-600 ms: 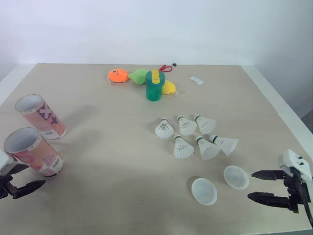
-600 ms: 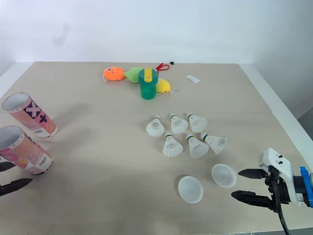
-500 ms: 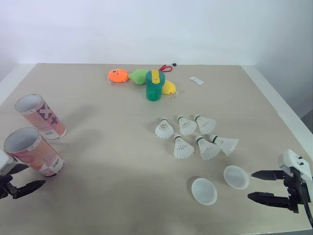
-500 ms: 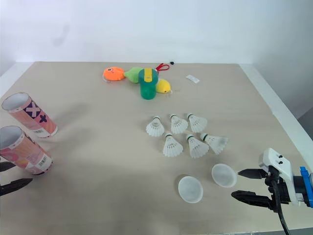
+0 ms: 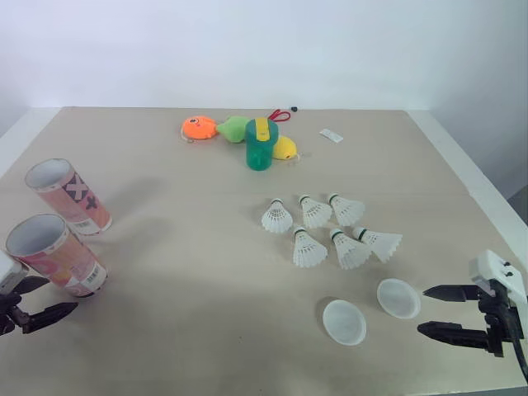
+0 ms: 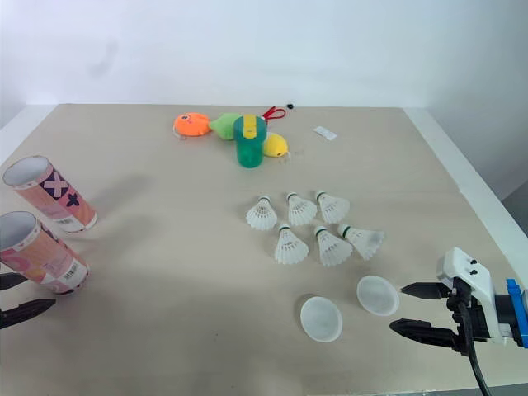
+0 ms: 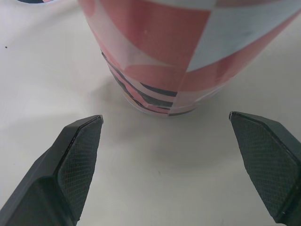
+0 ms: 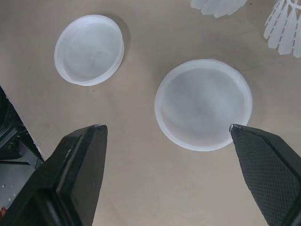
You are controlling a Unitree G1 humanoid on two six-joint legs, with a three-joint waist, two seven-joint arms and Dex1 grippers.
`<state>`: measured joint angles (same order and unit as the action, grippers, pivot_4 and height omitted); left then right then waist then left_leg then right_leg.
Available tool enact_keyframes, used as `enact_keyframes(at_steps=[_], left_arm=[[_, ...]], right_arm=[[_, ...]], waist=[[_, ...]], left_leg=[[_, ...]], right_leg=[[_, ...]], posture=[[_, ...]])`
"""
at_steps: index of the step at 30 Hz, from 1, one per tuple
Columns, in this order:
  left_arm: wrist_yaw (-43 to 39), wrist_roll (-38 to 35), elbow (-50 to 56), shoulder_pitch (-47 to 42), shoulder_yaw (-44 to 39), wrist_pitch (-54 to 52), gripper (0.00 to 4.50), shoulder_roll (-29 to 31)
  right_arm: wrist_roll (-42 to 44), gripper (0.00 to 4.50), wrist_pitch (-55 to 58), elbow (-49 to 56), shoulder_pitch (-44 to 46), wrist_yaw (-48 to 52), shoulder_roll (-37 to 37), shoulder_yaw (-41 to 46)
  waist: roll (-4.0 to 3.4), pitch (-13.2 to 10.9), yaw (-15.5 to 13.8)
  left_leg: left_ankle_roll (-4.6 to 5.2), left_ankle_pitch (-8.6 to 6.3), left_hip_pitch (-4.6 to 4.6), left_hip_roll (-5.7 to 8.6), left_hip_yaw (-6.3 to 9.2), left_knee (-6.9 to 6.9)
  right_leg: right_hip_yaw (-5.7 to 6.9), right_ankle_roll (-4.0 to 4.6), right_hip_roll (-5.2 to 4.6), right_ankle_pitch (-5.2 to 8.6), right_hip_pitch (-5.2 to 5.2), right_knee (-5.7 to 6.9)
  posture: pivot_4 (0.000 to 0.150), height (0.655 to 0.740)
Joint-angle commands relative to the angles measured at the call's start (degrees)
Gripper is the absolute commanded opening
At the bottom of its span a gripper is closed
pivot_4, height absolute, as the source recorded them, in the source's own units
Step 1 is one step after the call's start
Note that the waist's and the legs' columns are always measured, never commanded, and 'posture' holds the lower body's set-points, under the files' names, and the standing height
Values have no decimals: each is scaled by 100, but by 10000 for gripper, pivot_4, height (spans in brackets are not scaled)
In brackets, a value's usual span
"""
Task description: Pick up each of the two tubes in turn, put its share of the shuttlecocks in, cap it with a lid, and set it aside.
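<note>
2 tools hang wide open and empty at the near edge of the counter (image 5: 206,330), our left tool (image 5: 62,294) lined up on the base of the nearer tube (image 5: 54,254) and our right tool (image 5: 422,311) facing the 2 lids (image 5: 344,321), which we judge stages them for grabbing and capping, with the other tube (image 5: 70,196) and 6 shuttlecocks (image 5: 330,231) beyond.

tubes (image 5: 56,256) left | shuttlecocks (image 5: 310,250) centre-right | lids (image 5: 344,321) before them

The right gripper (image 6: 398,308) has black pointed fingers (image 8: 80,174), a white housing (image 6: 462,272), blue trim (image 6: 516,301) and a black cable (image 6: 472,363). The left gripper's (image 5: 62,294) pads (image 7: 80,150) are cross-hatched.
</note>
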<state>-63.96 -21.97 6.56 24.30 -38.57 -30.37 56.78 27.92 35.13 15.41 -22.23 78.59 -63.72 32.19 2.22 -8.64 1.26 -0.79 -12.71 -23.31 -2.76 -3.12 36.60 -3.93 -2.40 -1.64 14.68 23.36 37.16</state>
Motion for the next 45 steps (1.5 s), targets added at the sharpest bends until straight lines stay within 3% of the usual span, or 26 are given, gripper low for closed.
enact_keyframes(at_steps=[1,8,13,18,23,30,37,45], left_arm=[[12,-42,54,-12,-221,-23,45000,32],[225,-206,245,43,-490,-94,45000,-262],[471,-361,463,190,-658,119,45000,-936],[716,-356,132,44,-404,828,45000,-1661],[1289,-268,281,-107,-137,1728,45000,-2589],[2216,104,183,-311,469,2727,45000,-3571],[2664,136,-152,-601,748,2968,45000,-3735],[2750,154,-852,-1284,965,3127,45000,-3516]], right_arm=[[44,44623,-21,1,22,50,-32,74],[460,44623,209,286,299,99,-41,167],[1499,44623,720,1126,1399,-215,-61,-52],[2238,44623,889,1630,2858,-1021,574,-1072],[1731,44623,475,1549,3879,-1563,1364,-2247],[970,44623,-309,1313,4067,-1486,1915,-3234],[878,44623,-598,1140,4237,-1431,2177,-3430],[639,44623,-747,957,4269,-1413,2276,-3694]], waist=[[0,0,0],[-1,0,8],[-6,-3,42],[9,4,3],[13,8,2],[26,21,-14],[7,31,-9],[-22,35,-9]], left_leg=[[0,0,0,0,0,0],[0,0,0,-1,0,0],[0,0,8,-11,-5,2],[0,0,8,-22,0,8],[0,1,3,-23,-3,12],[0,0,-9,-10,-1,26],[6,4,0,-16,-1,44],[34,23,5,-23,-1,70]], right_leg=[[0,0,0,0,0,0],[-1,0,0,-1,0,0],[-14,1,13,-9,-1,5],[-5,21,36,-18,-1,5],[-11,36,24,-34,0,7],[-11,7,20,-52,-8,8],[-6,20,34,-46,-10,16],[7,19,33,-69,-6,20]], posture=[[1500,7400],[1500,7400],[1500,7400],[1500,7400],[1500,7400],[1500,7400],[1500,7400],[1500,7400]])
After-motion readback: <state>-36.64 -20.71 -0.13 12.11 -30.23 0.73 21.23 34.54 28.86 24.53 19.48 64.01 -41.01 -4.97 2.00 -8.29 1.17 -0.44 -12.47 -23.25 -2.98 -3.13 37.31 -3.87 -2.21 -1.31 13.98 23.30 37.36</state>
